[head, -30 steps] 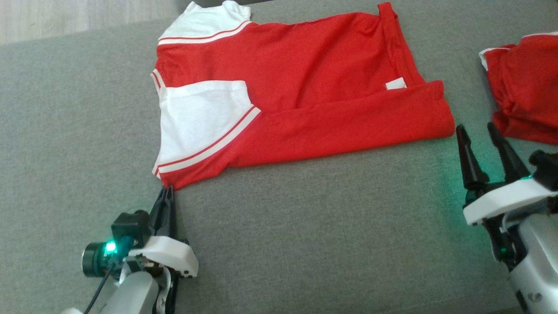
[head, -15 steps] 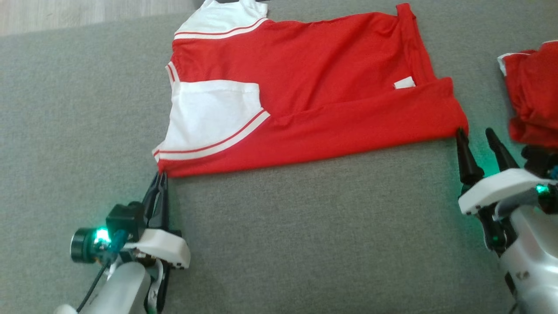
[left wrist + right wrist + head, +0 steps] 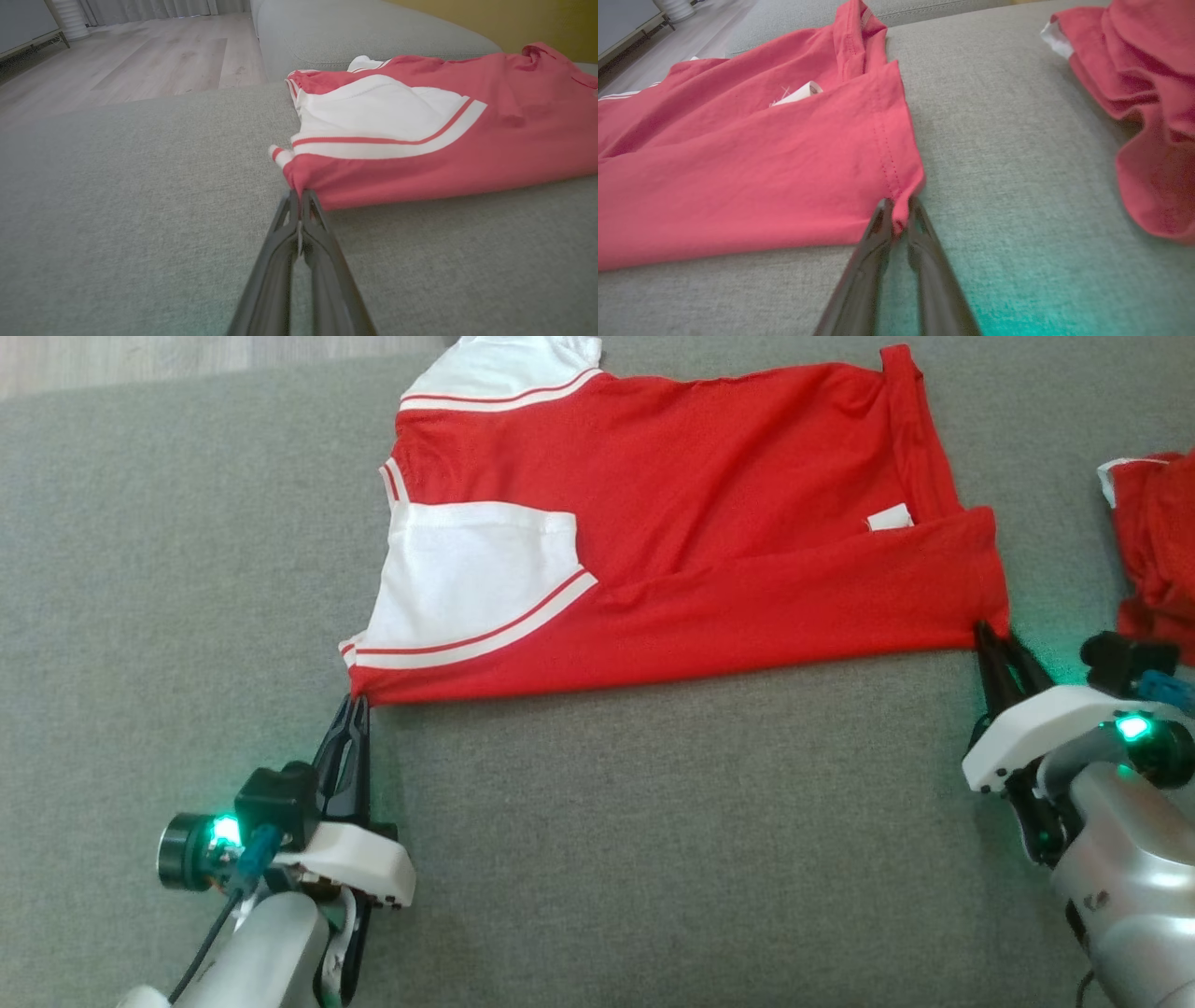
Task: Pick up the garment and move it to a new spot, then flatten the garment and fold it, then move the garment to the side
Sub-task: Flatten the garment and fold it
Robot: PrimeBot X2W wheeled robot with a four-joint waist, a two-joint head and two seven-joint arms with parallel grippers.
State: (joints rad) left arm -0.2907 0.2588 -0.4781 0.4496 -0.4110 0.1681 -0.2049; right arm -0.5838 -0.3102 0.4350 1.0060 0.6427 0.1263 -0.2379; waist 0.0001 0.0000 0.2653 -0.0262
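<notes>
The red-and-white T-shirt [image 3: 672, 523] lies folded on the grey sofa seat [image 3: 653, 849], both near corners pinched, the left gripper [image 3: 358, 703] clamped on the shoulder-end corner, the right gripper [image 3: 983, 634] on the hem corner, its white label [image 3: 889, 517] too small to read.

Garment [image 3: 728, 495] — matt cloth, sofa [image 3: 653, 849] — rough weave

The head view looks steeply down on the grey sofa [image 3: 597, 859]. Low and close, the left wrist view looks along the left end effector [image 3: 299, 198] at the lower-left corner of the red garment [image 3: 420, 158]. The right wrist view looks along the right end effector [image 3: 899, 207] at its lower-right corner. All three share that near edge.
</notes>
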